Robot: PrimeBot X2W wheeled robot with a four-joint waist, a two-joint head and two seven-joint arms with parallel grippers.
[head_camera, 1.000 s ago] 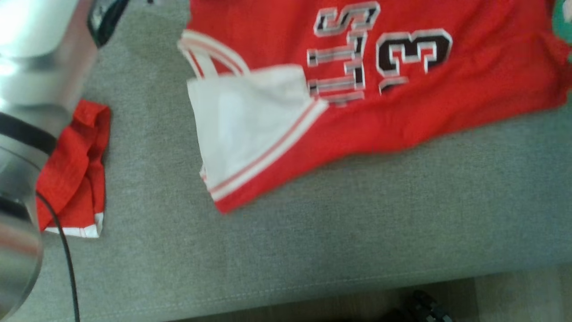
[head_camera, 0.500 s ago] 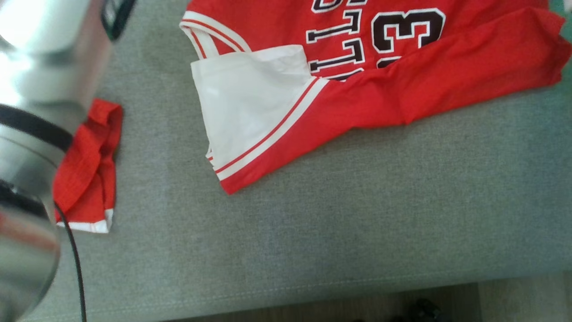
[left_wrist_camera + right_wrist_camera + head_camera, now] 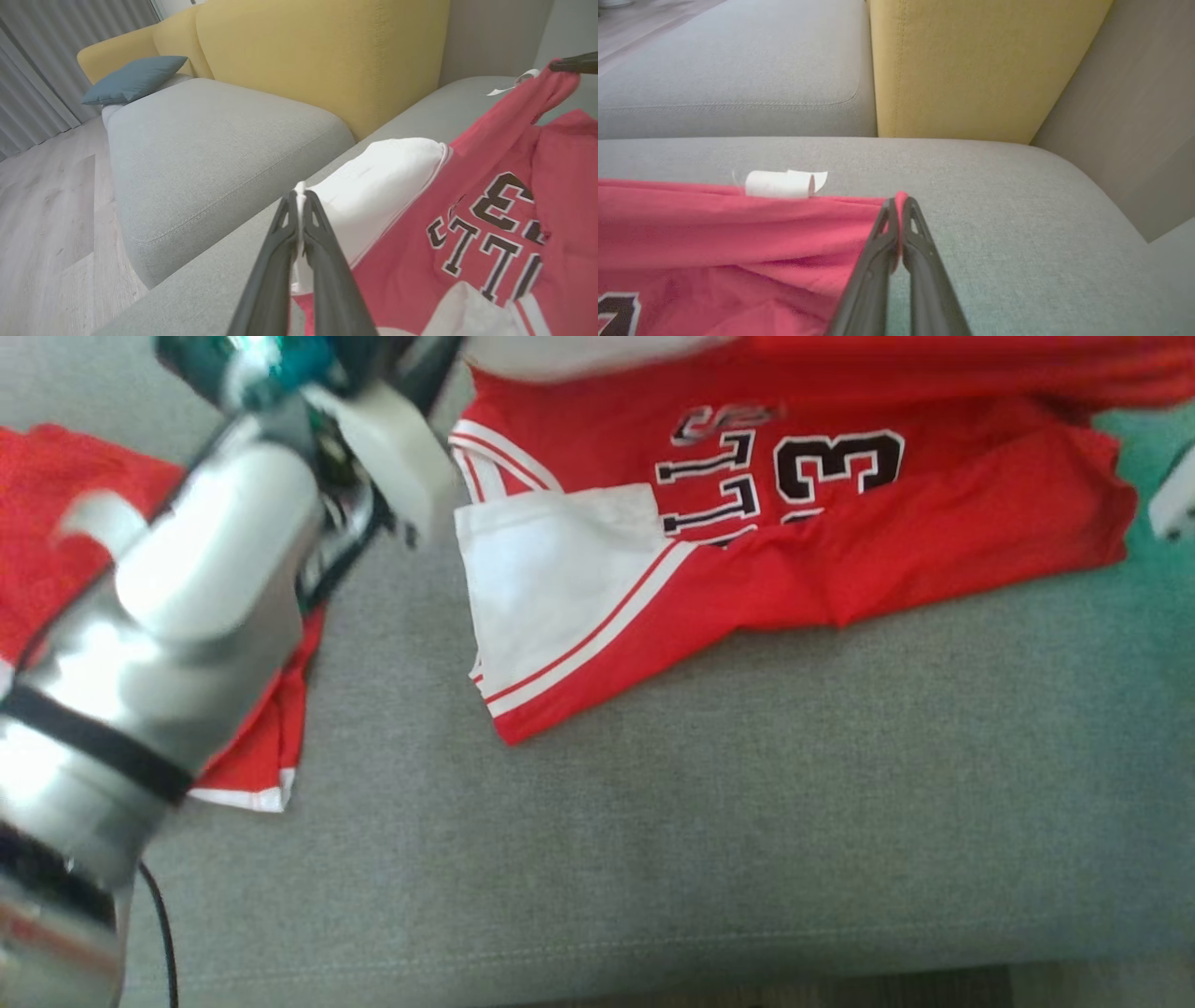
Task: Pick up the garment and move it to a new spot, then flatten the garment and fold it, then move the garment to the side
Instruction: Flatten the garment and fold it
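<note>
Left gripper point(image 3: 299, 198): jaws pinching the white corner of the garment point(image 3: 467, 242).
Right gripper point(image 3: 900, 205): jaws pinching its red edge.
Sofa seat point(image 3: 747, 821): grey, carries the remaining cloth.

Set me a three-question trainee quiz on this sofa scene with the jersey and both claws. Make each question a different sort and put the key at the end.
1. True or false: the left claw is shut on white fabric of the red jersey.
2. Multiple choice: what does the right claw pinch? A) the jersey's red edge B) a sock C) nothing
3. Fill in: the sofa seat under the jersey is ___, and the backrest is yellow.
Key: 1 true; 2 A; 3 grey.
</note>
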